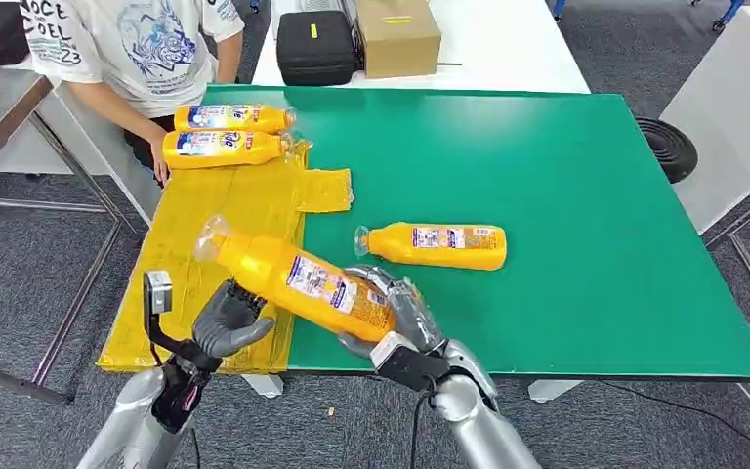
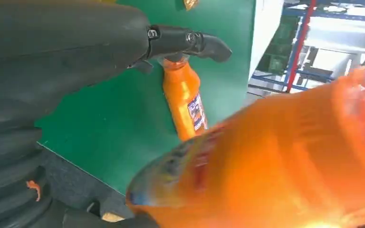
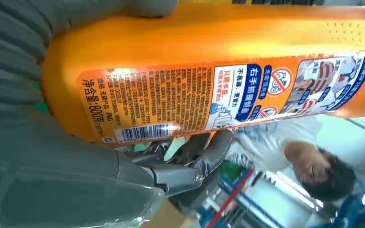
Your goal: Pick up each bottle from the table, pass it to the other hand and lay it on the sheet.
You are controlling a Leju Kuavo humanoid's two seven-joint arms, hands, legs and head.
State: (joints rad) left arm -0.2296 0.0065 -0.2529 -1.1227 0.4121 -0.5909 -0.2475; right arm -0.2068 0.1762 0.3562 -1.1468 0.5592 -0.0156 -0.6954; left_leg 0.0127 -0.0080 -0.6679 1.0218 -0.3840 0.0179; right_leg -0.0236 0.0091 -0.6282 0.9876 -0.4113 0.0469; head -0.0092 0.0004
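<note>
Right hand (image 1: pixel 391 318) gripped the base end of the held bottle (image 1: pixel 298 278), raised over the near table (image 1: pixel 586 176) edge. Long axis ran toward the left hand (image 1: pixel 227 318), cap end above the sheet (image 1: pixel 205 254). Left hand sat just beneath the bottle's cap end, fingers open, not yet gripping.

The held bottle (image 2: pixel 275 161) is a smeared orange blur in the left wrist view, its label unreadable and its body cut off at the 3 and 6 o'clock edges. In the right wrist view its cap end runs off the picture, and the right hand (image 3: pixel 52 156) covers part of its base. From the head view, that base sits hidden inside the right hand (image 1: pixel 391 318). The left hand (image 1: pixel 227 318) has its fingers open (whether they touch the bottle cannot be told). The person (image 1: pixel 142 44) at 11 o'clock is cut off above the chest. The counter (image 1: pixel 586 195) hides part of a dark round object (image 1: pixel 669 147) on the floor at 2 o'clock.
</note>
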